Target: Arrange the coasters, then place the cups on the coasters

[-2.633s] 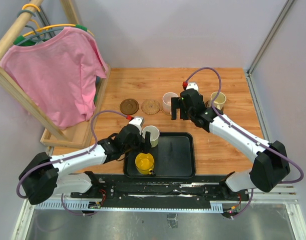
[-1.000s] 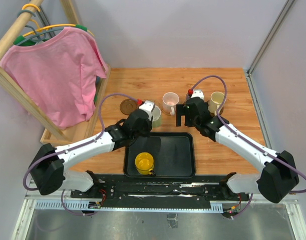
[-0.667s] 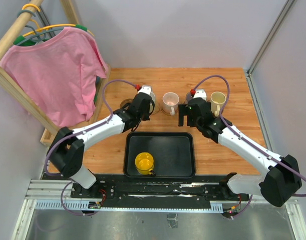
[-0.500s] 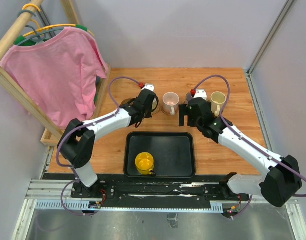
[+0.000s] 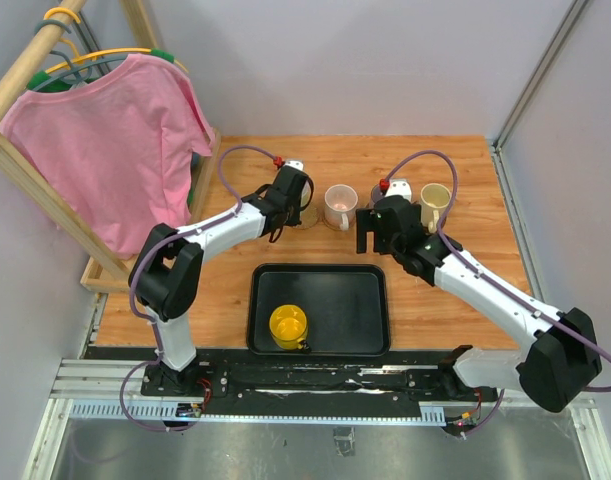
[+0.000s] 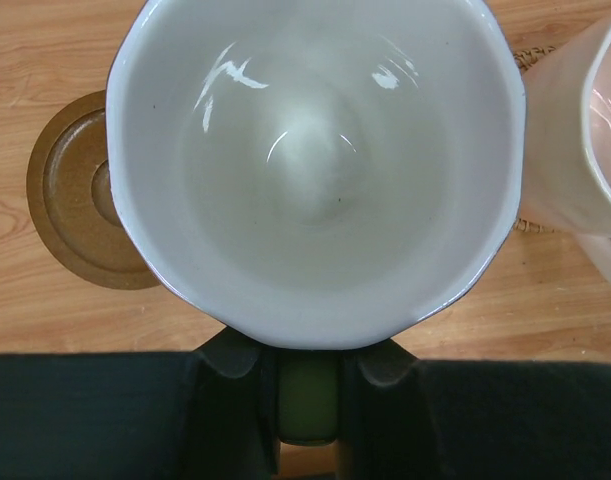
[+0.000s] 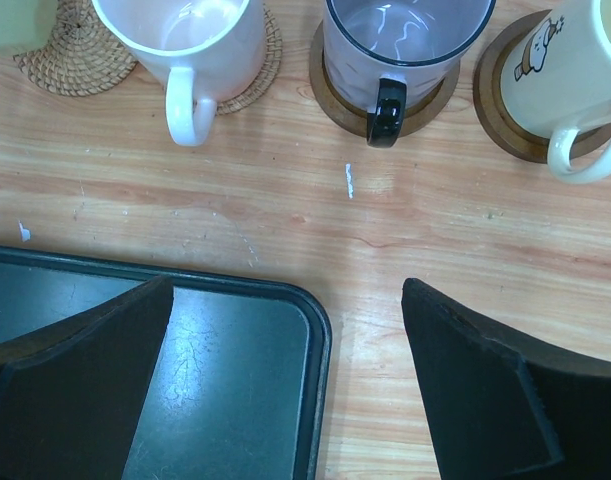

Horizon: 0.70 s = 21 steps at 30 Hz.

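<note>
My left claw (image 6: 307,352) is pinching the near side of the white cup (image 6: 315,170). Its two dark fingers close in just under the rim, and the rim hides exactly what they grip. The cup hangs open-mouth-up below my wrist and fills most of that camera's view.

A moment ago this cup stood at the far left corner of the black tray (image 5: 355,320). I have since swung it across the table to the row of coasters at the back. It is now between the dark brown coaster (image 6: 70,200), which shows half-covered on its left, and the pink cup (image 6: 585,130) close on its right. The right wrist view shows a pale edge over the free woven tan coaster (image 7: 70,55), so I judge that mat is the target. I cannot tell whether the base is already resting on it.

My right claw (image 7: 285,350) is spread wide with nothing in it, hovering over bare table (image 7: 405,210) beyond the tray's far edge. In front of it the pink cup, the greyish purple cup (image 7: 405,30) and the cream cup (image 7: 575,60) each sit on a coaster.

Once this cup is set down and released, I judge that only the yellow cup (image 5: 288,325) is left in the tray. The dark brown coaster is free for it.
</note>
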Available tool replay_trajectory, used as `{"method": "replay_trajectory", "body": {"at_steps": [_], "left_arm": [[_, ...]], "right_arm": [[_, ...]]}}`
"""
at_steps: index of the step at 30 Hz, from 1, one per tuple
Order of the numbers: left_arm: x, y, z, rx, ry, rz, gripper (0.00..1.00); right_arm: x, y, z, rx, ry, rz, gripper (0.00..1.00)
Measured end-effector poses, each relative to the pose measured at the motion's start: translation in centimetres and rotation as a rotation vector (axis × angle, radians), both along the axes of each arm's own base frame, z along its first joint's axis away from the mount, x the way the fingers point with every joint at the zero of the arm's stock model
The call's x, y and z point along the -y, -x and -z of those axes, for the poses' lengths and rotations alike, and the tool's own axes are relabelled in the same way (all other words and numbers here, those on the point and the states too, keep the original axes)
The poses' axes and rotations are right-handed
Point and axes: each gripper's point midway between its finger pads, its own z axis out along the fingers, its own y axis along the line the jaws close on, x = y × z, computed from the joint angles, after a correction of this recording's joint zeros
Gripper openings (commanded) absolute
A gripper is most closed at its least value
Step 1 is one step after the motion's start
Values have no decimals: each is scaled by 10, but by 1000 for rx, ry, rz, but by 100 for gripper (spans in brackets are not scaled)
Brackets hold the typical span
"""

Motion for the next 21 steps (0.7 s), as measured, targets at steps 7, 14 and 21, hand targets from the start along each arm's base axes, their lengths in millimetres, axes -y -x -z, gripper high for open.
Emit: {"method": "replay_trajectory", "body": {"at_steps": [7,14,21], "left_arm": [[6,-1,-1,1,34,8,0],[13,-4,2,1,61,24,1],[16,-2,17,-32,57,33,1]], "right_arm": [[-2,0,8,-21,10,-5,98],[-2,0,9,-24,12,-6,98],[-2,0,9,-24,13,-7,98]]}}
